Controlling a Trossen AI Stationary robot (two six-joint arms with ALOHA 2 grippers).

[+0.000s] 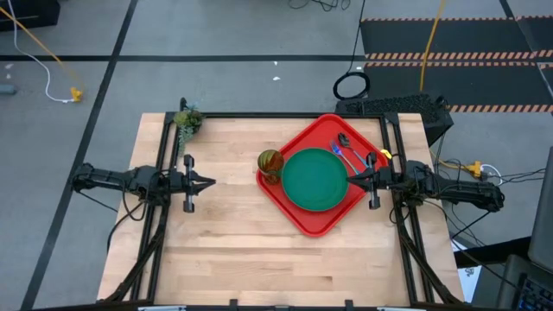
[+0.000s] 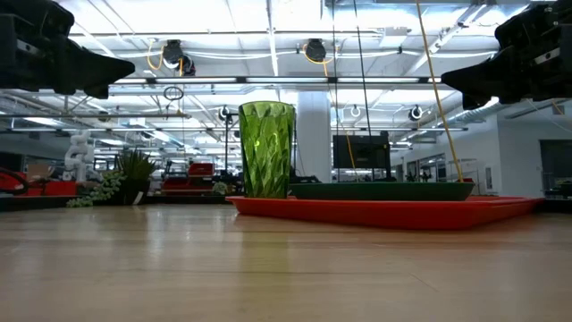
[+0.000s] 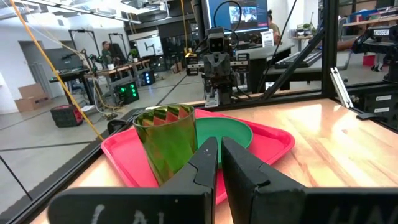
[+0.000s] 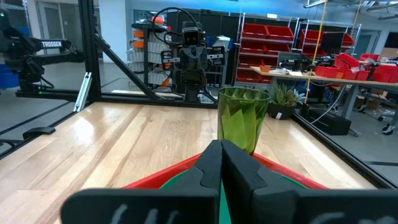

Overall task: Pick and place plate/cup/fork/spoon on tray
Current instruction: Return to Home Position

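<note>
The red tray lies on the table's right half, turned corner-on. The dark-green plate lies flat in its middle. The green cup stands upright on the tray's left corner and also shows in the low view. The spoon and the fork lie on the tray's far right part, beside the plate. My left gripper is shut and empty, hovering to the left of the tray. My right gripper is shut and empty above the plate's right edge.
A small plant stands at the table's far left corner. Black frame rails run along the table's left and right sides. Bare wood lies between the tray and the near edge, and on the left half.
</note>
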